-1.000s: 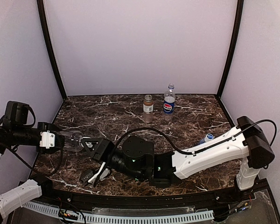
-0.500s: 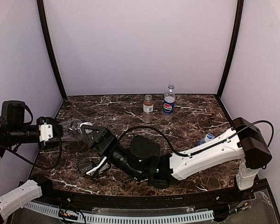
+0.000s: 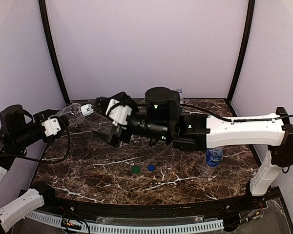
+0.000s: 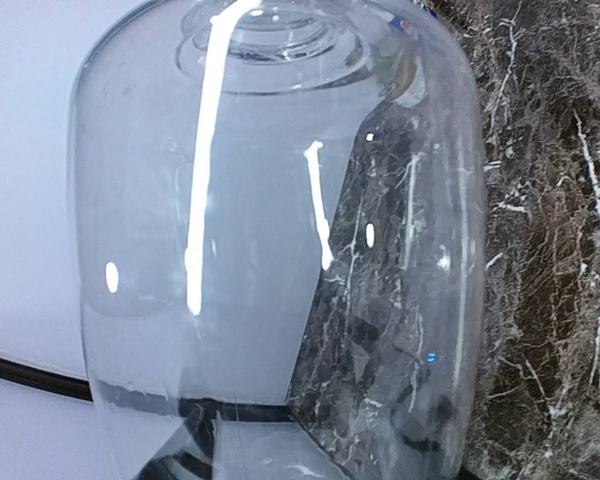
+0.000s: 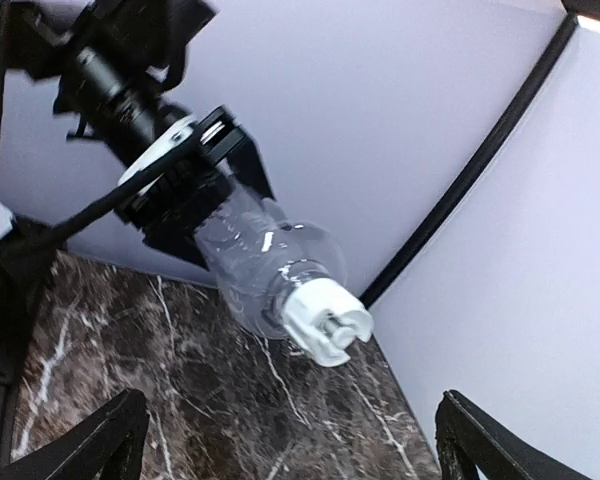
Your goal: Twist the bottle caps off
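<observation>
The right pincer (image 5: 290, 425) has just sprung apart, freeing the white cap (image 5: 328, 322). The cap sits just ahead of its tips, still on the clear bottle (image 5: 250, 250) clamped by the left pincer (image 5: 192, 200). It is likely regripping.

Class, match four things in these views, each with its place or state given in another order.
1. green cap
2. white cap
3. right tool
4. blue-label bottle

a. wide open, empty
b. on the clear bottle gripped by the left tool
c. on the table, partly under the right arm
d. loose on the table beside the blue cap

Pairs: 1-d, 2-b, 3-a, 4-c
</observation>
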